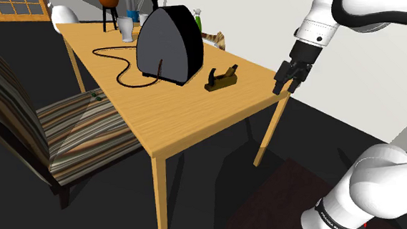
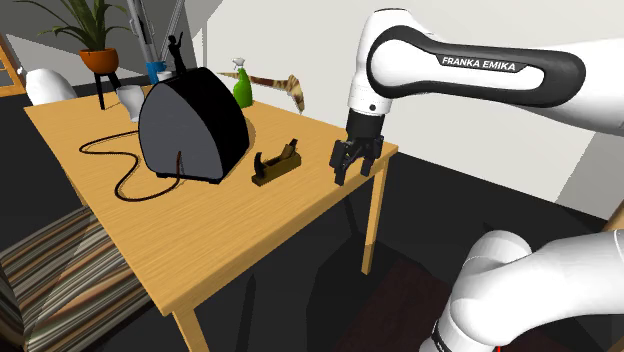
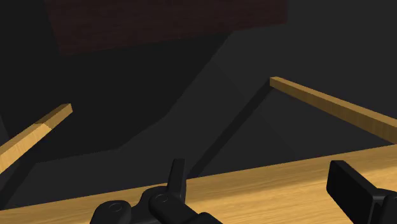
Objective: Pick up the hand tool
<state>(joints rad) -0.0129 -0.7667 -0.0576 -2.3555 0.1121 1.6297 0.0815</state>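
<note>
Wooden hand plane point(image 1: 222, 78) on table point(image 1: 181, 126) | pincer point(image 1: 285, 88) open, empty, at table corner | orange pot point(image 2: 100, 60) holds plant point(image 2: 85, 20)

The table point(image 1: 195, 125) is smooth pale wood with a faint grain and a soft sheen. The hand tool point(image 1: 221, 78) on it looks like darker, matt brown wood. The black dome point(image 1: 168, 44) is glossy, and the chair point(image 1: 74, 131) wears striped woven cloth.
</note>
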